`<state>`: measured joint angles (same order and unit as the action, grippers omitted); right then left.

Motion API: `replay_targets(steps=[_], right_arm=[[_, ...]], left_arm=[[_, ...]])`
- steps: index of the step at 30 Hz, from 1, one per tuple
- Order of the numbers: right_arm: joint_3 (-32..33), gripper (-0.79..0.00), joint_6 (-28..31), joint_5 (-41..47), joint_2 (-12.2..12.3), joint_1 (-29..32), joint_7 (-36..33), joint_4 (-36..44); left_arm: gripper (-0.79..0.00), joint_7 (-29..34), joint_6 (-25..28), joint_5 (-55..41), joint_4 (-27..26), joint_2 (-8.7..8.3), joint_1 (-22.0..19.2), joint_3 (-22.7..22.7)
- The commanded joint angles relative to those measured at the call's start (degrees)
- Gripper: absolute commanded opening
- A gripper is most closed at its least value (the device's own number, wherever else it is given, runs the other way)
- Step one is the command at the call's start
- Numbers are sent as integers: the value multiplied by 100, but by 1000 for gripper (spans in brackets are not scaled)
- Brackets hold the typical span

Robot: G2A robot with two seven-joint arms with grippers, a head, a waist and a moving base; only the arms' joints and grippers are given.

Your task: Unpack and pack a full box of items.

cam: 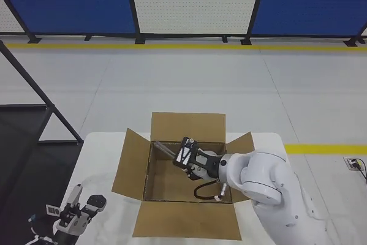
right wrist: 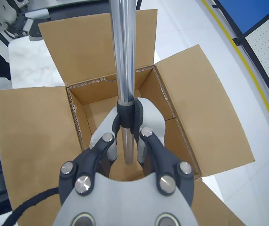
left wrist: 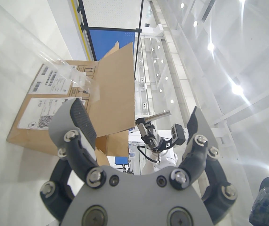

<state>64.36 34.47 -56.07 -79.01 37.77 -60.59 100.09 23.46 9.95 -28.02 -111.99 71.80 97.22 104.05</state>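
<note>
Right wrist view has the right hand (right wrist: 128,116) clenched on a rod (right wrist: 121,36) near one end, over the open box (right wrist: 195,109), whose floor looks bare. Most of the rod juts past the grip toward the box's far wall, so the likely trouble is leverage: the long end could sag or twist in the pads, or its tip could snag that wall or a flap if the hand drops before the rod is level. Top view adds what this one lacks: the rod aims at a far corner of the box, and the left hand (cam: 79,211) is at the edge of the counter (cam: 103,165), well apart from the box. Left wrist view shows that hand released, nothing between its fingers (left wrist: 80,116), and the box's labelled outer side.
</note>
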Motion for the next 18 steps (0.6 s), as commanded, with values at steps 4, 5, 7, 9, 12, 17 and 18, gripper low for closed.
replay_targets(steps=[4, 5, 7, 9, 12, 17, 18], right_arm=[[-13, -785, 14, -5, -3, -12, -2, -13], [-13, -785, 14, -5, -3, -12, -2, -13], [-13, -785, 14, -5, -3, -12, -2, -13], [-13, -785, 14, -5, -3, -12, -2, -13], [-13, -785, 14, -5, -3, -12, -2, -13], [64, -785, 34, 147, 25, 87, 303, 205], [134, -785, 36, 198, 42, 92, 282, 311]], left_arm=[[0, 23, -12, 12, 15, -3, -6, -16], [0, 27, -11, 14, 19, -3, -8, -24], [0, 50, -23, 30, 23, -4, -12, -50], [0, 80, -17, 51, 26, -5, -10, -78], [0, 90, -16, 89, 33, -7, -5, -99], [0, 96, -20, 100, 51, -10, 23, -95], [0, 93, -29, 91, 61, -10, 24, -91]])
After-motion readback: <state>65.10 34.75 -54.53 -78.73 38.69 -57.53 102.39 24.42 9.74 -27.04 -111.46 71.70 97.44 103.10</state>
